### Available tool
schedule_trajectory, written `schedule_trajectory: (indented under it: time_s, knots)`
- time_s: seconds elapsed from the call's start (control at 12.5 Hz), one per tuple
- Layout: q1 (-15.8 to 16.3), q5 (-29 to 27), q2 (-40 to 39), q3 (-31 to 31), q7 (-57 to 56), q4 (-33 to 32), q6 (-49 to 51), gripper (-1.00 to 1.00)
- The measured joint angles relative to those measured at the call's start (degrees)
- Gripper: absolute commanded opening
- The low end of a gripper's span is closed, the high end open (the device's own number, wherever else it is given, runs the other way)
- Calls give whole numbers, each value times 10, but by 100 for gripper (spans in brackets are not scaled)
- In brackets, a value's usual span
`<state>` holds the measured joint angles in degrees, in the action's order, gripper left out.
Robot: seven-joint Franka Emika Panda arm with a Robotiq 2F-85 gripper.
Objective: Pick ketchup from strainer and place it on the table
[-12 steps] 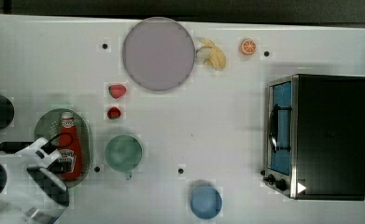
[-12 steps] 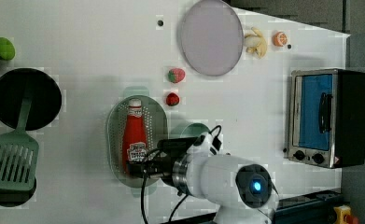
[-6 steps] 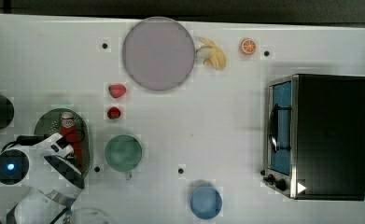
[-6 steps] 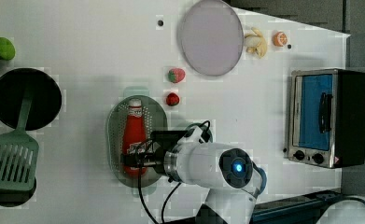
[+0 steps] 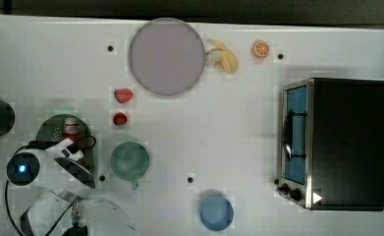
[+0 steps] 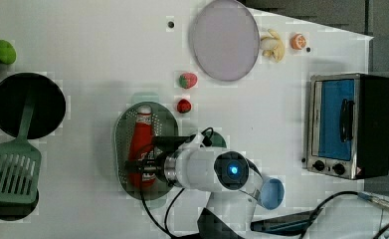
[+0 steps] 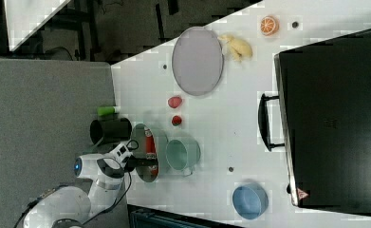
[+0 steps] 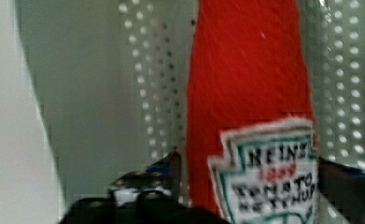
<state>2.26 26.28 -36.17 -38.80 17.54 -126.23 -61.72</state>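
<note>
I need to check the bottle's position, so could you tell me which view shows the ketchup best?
The left view: the ketchup lies lengthwise in the strainer, cap visible. The wrist view shows its body and label close up; the top view mostly hides it behind the arm.

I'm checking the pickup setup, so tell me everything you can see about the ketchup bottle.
The ketchup is a small red bottle with a white cap and a white label that, in the wrist view, reads Heinz Tomato Ketchup. It looks like soft plush. It lies on its side along the strainer, cap toward the left view's top. The hand straddles its labelled lower body, one finger on each side, not yet clamped.
</note>
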Motion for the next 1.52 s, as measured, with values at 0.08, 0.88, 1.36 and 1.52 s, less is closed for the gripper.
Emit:
schedule_trajectory:
  time_s: [0.08, 0.88, 1.36, 1.52]
  knots:
    - [7, 0, -8, 8, 5, 9, 0, 21]
    - [-53, -136, 141, -95, 12, 1, 42, 21]
    - [-112, -281, 281, -131, -57, 97, 253, 21]
    - [-123, -295, 283, -118, -102, 120, 297, 21]
